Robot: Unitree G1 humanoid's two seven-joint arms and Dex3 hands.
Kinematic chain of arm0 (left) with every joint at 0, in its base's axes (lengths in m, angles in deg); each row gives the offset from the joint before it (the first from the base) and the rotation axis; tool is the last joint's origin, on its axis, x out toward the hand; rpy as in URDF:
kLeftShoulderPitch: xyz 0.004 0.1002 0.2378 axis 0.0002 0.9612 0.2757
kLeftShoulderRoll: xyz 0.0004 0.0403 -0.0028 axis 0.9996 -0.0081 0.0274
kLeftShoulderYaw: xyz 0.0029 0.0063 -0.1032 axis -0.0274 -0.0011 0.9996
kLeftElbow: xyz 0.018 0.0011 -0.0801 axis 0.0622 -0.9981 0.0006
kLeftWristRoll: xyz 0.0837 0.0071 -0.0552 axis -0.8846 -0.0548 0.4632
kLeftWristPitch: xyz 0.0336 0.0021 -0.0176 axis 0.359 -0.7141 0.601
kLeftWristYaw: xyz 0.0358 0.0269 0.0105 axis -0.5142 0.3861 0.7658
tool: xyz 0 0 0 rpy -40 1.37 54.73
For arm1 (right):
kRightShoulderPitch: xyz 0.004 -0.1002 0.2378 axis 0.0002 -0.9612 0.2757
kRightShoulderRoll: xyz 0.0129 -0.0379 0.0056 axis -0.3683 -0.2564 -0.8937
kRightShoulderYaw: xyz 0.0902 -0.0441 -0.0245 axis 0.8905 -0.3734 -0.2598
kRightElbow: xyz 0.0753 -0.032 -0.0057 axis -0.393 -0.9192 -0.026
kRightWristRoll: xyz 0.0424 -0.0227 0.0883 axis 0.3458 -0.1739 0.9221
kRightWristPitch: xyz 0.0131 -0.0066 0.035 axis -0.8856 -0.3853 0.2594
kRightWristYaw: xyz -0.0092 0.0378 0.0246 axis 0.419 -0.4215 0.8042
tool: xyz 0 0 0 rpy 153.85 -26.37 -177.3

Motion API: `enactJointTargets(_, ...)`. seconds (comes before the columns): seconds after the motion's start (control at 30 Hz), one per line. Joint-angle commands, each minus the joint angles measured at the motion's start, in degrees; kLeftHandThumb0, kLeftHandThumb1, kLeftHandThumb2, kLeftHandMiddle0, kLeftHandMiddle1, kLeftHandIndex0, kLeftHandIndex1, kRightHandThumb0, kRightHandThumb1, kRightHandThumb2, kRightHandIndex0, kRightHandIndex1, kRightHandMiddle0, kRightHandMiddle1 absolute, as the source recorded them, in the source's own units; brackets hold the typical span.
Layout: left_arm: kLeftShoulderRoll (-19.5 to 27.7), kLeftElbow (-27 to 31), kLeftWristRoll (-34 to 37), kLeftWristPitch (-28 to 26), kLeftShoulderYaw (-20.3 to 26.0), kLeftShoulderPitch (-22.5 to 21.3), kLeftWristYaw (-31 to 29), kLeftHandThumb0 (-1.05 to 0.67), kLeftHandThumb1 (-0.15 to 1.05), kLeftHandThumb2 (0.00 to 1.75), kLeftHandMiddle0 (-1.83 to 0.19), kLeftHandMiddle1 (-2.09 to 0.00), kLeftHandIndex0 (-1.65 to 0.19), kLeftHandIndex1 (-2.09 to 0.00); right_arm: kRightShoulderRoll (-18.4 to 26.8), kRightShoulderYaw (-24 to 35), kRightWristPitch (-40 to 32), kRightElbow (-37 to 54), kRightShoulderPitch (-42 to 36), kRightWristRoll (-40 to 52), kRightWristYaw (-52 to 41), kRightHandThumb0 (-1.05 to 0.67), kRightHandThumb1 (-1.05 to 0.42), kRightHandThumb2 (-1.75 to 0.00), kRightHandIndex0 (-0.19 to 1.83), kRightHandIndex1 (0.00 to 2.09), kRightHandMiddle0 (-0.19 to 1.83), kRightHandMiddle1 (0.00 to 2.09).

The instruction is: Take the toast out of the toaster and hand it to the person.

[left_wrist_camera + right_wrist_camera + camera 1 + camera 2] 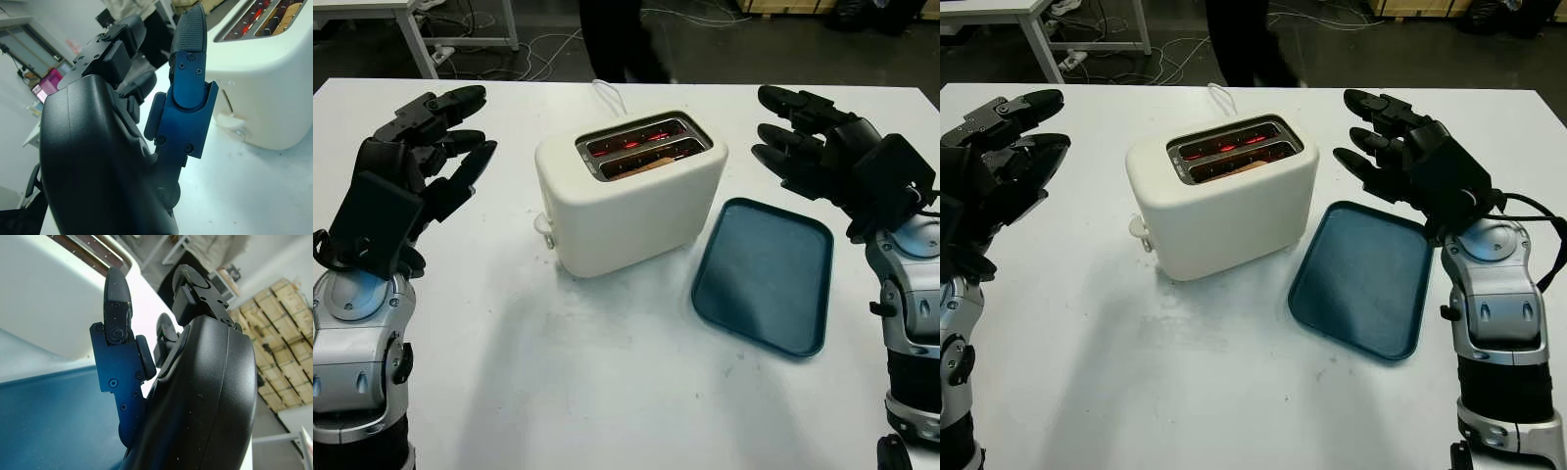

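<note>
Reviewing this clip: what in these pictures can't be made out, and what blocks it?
- Toast: a brown edge peeks from the near slot of the toaster; the slot walls hide the rest.
- Person: dark legs beyond the table, cut off by the top edge of both eye views.
- Tray: in the right wrist view, the open right hand covers much of it.
- Toaster lever: blurred in the left wrist view, beside the open left hand.

I log: cream toaster point(631, 201), slots glowing red; dark teal tray point(766, 274); white table point(607, 392); black hands.
</note>
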Motion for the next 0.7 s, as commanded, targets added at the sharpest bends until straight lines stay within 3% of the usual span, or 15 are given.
enactJointTargets(0.0, -0.2, 0.4, 0.1, 0.5, 0.3, 0.9, 0.0, -0.69, 0.92, 0.18, -0.21, -0.94, -0.5, -0.28, -0.3, 0.4, -1.0, 1.1, -0.4, 0.5, 0.4, -0.45, -0.92, -0.29, 0.35, 0.01, 0.34, 0.01)
enactJointTargets(0.67, -0.8, 1.0, 0.2, -0.2, 0.1, 1.1, 0.2, -0.69, 0.92, 0.18, -0.22, -0.91, -0.46, -0.35, -0.5, 0.5, -5.0, 3.5, -0.4, 1.1, 0.6, -0.4, -0.92, -0.31, 0.3, 0.0, 0.31, 0.0)
